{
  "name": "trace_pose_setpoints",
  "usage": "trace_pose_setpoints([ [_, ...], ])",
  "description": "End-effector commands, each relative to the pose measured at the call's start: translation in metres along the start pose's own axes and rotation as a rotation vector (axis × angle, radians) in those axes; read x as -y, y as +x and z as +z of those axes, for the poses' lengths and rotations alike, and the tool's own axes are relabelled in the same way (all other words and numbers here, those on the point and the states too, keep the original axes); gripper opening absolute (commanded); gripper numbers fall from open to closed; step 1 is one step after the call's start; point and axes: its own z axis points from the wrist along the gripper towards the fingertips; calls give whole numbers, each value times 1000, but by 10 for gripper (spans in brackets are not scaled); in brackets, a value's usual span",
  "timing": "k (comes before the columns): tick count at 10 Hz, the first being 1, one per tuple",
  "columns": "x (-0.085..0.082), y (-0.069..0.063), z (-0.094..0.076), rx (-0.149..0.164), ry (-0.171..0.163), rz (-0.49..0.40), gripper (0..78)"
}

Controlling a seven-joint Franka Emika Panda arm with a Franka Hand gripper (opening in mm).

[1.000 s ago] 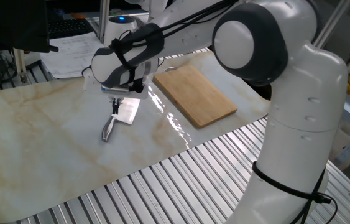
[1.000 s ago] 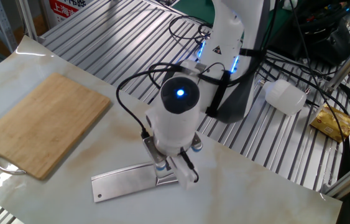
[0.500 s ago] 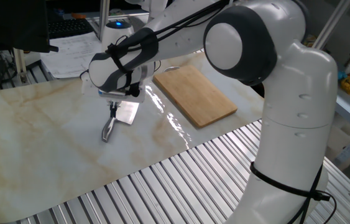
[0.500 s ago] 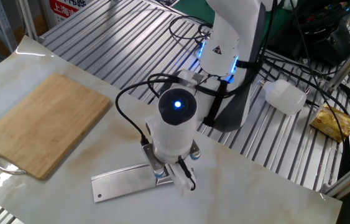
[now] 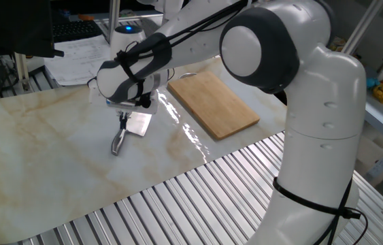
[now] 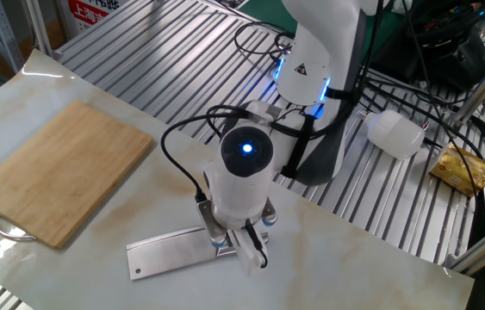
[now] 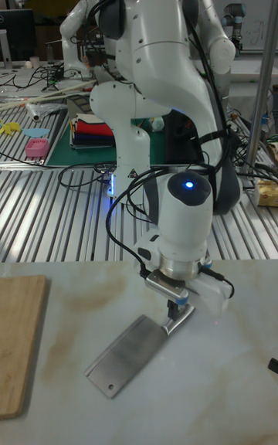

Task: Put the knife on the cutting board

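End effector (image 7: 176,307) lowered onto knife (image 7: 131,354) handle, cutting board (image 6: 57,169) bare

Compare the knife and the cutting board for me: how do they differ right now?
The knife is shiny silver metal; the cutting board is matte light-brown wood. The knife is the shorter and narrower of the two. The end effector is down at the knife's handle end, while the cutting board lies apart, with nothing on it. Both lie flat on the marbled table.
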Motion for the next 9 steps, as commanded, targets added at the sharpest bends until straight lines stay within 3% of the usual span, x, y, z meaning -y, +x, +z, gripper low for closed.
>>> trace_pose_setpoints([
  [1, 0, -6, -4, -6, -12, -1, 0],
  [5, -4, -8, 10, 33, -8, 13, 0],
  [9, -3, -10, 8, 29, -10, 27, 0],
])
